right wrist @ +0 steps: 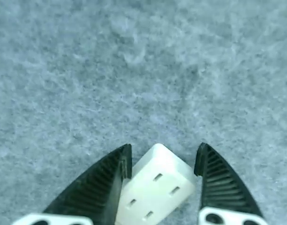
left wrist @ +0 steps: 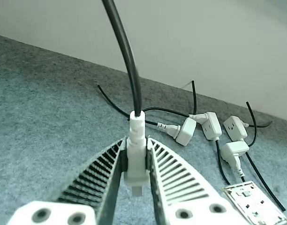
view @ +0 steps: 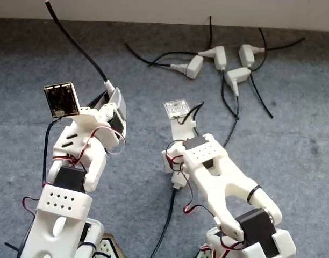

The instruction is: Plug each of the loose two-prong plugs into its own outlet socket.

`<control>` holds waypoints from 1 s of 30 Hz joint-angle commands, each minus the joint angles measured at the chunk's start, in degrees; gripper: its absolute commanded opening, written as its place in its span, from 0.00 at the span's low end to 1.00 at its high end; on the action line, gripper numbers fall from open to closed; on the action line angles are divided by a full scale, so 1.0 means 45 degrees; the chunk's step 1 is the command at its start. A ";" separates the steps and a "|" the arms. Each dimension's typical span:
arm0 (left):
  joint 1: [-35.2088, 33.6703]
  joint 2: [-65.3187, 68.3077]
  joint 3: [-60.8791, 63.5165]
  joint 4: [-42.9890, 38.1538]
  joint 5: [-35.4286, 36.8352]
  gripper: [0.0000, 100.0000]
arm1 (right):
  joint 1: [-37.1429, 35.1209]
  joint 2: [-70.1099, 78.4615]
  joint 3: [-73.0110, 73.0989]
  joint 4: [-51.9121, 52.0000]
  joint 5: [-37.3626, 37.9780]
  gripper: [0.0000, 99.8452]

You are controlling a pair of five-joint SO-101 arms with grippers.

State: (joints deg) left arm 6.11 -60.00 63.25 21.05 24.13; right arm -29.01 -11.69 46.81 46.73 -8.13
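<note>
**A:** Ribbed fingers of the left hand sit closest. They are pinched narrow on a white two-prong plug.

**B:** Which way does it point?

**A:** Its long axis runs along the hand's own line. The stubby end is turned back toward the wrist. The black cord leaves past the fingertips and climbs away.

**B:** And where is it, measured from the cluster of white cord ends?

**A:** Well apart from the cluster, raised off the grey tabletop, on the side toward the arm bases and over by the left arm. The cord leans away from the cluster.

**B:** What about the cluster itself?

**A:** Four white pieces lie close together, each with a black cord trailing off. One shows a slotted face. I can't tell which of them are joined.

**B:** The right hand?

**A:** It is closed in on a white outlet socket. One dark finger is against the block's side and the other is at its corner.

**B:** How is the socket oriented?

**A:** The slotted face is turned toward the wrist, with two pairs of slots showing. The block's long axis slants across the gap between the fingers.

**B:** And its place?

**A:** Also well apart from the cluster, on the side toward the arm bases. It is over the grey covering.
</note>
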 commanded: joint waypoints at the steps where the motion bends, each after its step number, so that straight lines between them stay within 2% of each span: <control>1: 0.0205 -0.0068 -0.0068 -0.0293 -0.0078 0.01 | 0.0733 -0.0752 -0.0557 0.0635 -0.0176 0.22; 5: 0.0205 -0.0049 -0.0068 -0.0293 -0.0078 0.01 | 0.1631 -0.0908 -0.1221 0.1768 -0.0117 0.22; 14: 0.0205 0.0010 -0.0049 -0.0293 -0.0059 0.01 | 0.1123 -0.1026 -0.2549 0.3116 -0.0078 0.22; 17: 0.0205 0.0010 -0.0049 -0.0293 -0.0059 0.01 | 0.1084 -0.0967 -0.2569 0.3390 -0.1035 0.22; 19: 0.0205 0.0010 -0.0049 -0.0293 -0.0059 0.01 | 0.0752 -0.1026 -0.2510 0.3643 -0.1426 0.22; 26: 0.0205 0.0010 -0.0029 -0.0293 -0.0059 0.01 | -0.1260 -0.1026 -0.2510 0.5070 -0.0586 0.22; 30: 0.0205 0.0010 -0.0029 -0.0293 -0.0059 0.01 | -0.1436 -0.1026 -0.2491 0.5070 -0.0371 0.22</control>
State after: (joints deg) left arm 6.11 -60.00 63.25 21.05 24.13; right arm -34.73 -14.15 37.67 69.05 -10.77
